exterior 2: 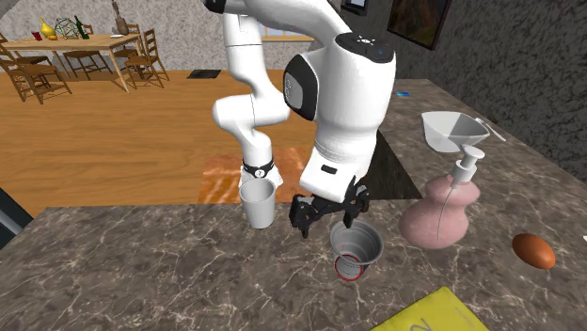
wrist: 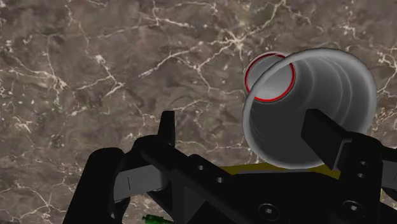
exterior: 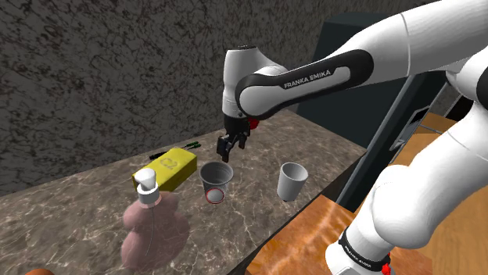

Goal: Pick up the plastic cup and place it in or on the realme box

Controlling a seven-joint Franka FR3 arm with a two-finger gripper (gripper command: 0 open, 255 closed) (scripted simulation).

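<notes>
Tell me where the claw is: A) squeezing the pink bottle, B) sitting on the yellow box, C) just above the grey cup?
C: the claw hangs open just over the rim of the grey cup, touching neither the pink bottle nor the yellow box.

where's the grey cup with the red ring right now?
Shoulder view, mid-frame: the grey cup stands upright on the marble counter, with the yellow box to its left, the white cup to its right and the gripper just above it.
</notes>
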